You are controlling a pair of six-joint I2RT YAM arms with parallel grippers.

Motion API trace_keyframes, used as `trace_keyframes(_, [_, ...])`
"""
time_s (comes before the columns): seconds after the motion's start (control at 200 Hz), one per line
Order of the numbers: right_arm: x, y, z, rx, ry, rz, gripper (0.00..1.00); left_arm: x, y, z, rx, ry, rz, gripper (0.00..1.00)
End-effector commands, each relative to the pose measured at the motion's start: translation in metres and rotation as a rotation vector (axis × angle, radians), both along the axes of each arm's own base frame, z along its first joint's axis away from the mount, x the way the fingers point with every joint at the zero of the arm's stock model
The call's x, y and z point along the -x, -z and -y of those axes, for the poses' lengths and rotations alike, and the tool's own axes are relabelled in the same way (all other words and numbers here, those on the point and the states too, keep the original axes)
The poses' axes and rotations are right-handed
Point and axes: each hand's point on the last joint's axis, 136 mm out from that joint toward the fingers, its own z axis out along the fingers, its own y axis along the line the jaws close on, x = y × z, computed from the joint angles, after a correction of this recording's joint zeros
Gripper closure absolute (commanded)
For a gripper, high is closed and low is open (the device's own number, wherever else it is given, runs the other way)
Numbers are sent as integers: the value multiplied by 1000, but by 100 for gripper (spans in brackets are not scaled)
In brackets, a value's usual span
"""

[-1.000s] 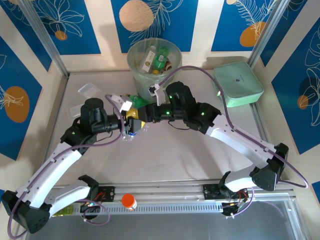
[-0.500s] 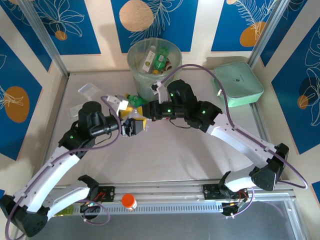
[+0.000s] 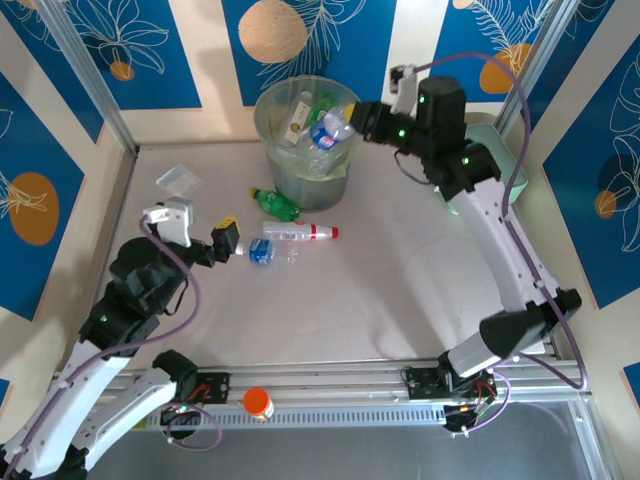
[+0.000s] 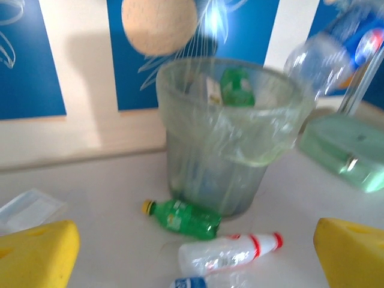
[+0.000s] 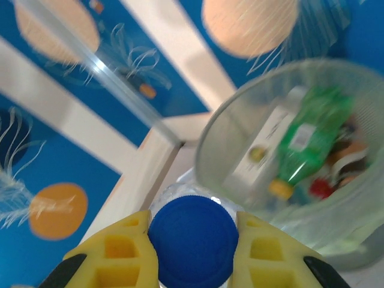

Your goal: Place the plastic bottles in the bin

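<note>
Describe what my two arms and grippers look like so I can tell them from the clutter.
Both the left arm and right arm have white shells between chunky black joints with small green lights. A purple cable loops along each. The left gripper and right gripper carry yellow fingers; the right's show rectangular cut-outs.

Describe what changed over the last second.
The right arm shut its jaws on the clear blue-capped plastic bottle and carried it from mid-table up over the round grey-green bin. The left arm opened its jaws and drew back left. The green bottle by the bin and the mint-green box stayed put.
</note>
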Motion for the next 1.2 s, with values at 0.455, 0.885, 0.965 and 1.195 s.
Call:
trace_keyframes(0.455, [-121,55,29,286,196,-101,100,-8,41,4,-82,0,-63,1])
trace_keyframes(0.885, [-132,83,-11,676,269,63,98,-9,39,4,-79,-6,-53,1])
trace_keyframes(0.965, [-133,101,-16,675,246,18,97,-9,40,3,-80,-6,-54,1])
trace_keyframes(1.195, [-133,153,-46,708,129,-60,91,-8,40,3,-79,-8,-52,1])
